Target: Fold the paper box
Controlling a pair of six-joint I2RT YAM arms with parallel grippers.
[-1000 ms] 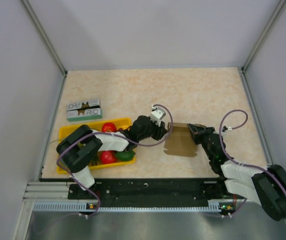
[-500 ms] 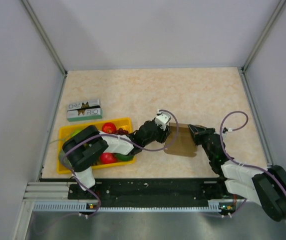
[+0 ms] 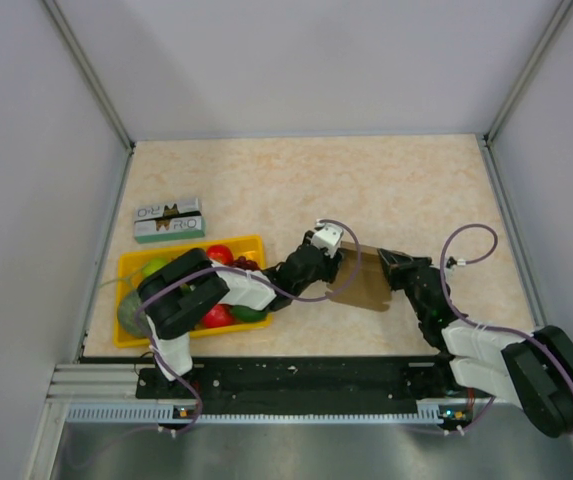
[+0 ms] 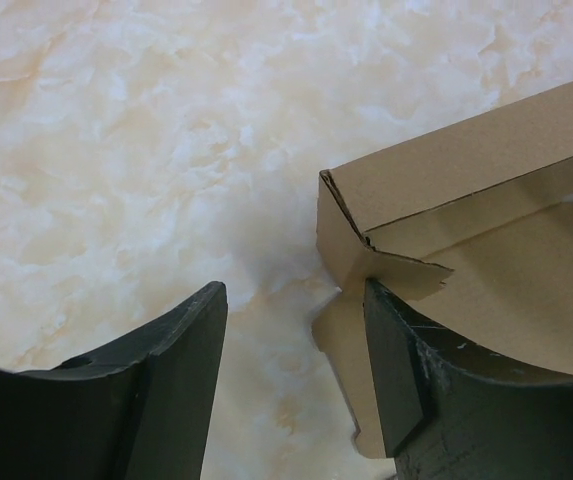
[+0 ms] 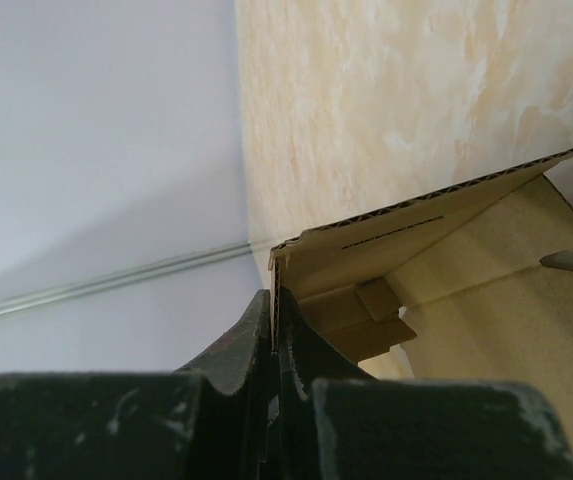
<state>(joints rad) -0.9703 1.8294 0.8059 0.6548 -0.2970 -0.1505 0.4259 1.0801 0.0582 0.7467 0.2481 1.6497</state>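
Note:
The paper box [image 3: 366, 288] is a brown cardboard piece, partly folded, lying on the table between my two arms. In the left wrist view a raised wall and corner flap of the paper box [image 4: 466, 190] stand up from the sheet. My left gripper [image 3: 339, 266] is at the box's left edge and open [image 4: 294, 300]. Its right finger [image 4: 406, 380] lies over the cardboard and the left finger sits over bare table, with nothing pinched. My right gripper [image 3: 394, 262] is shut on the box's upright right wall [image 5: 274, 300], whose corrugated edge [image 5: 416, 205] shows above the fingertips.
A yellow tray [image 3: 246, 241] with red and green fruit sits at the left, under my left arm. A green-and-white printed carton [image 3: 168, 220] lies behind the tray. Grey walls enclose the table on three sides.
My left gripper has opened wider and shifted right, onto the box's left edge. The right gripper has kept its hold without moving.

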